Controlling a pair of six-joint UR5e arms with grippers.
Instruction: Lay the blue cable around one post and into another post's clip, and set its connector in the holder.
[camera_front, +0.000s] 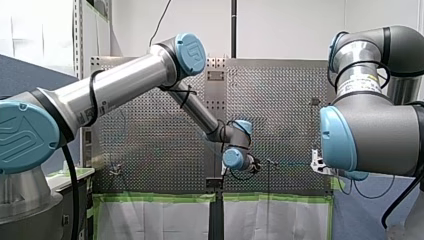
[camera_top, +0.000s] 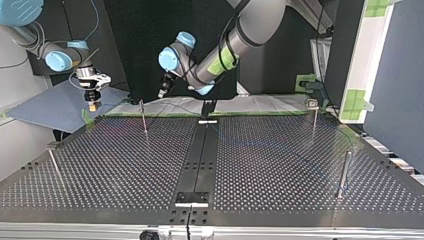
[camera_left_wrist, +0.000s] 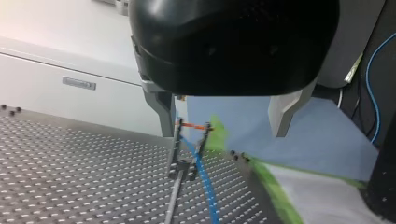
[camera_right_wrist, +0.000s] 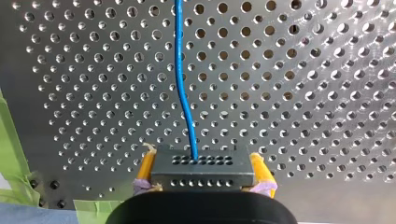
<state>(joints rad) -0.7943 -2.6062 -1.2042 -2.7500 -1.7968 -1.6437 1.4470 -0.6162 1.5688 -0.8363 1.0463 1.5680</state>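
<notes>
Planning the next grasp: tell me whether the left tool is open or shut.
Open: the left tool holds its fingers wide apart, gripping nothing; the blue cable runs beyond them.

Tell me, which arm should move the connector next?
Probably my right: my right gripper is shut on the connector, cable running from it. My left gripper is open, holding nothing.

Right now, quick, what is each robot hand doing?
Left gripper: open, holding nothing.
Right gripper: shut on the black connector of the blue cable.
</notes>
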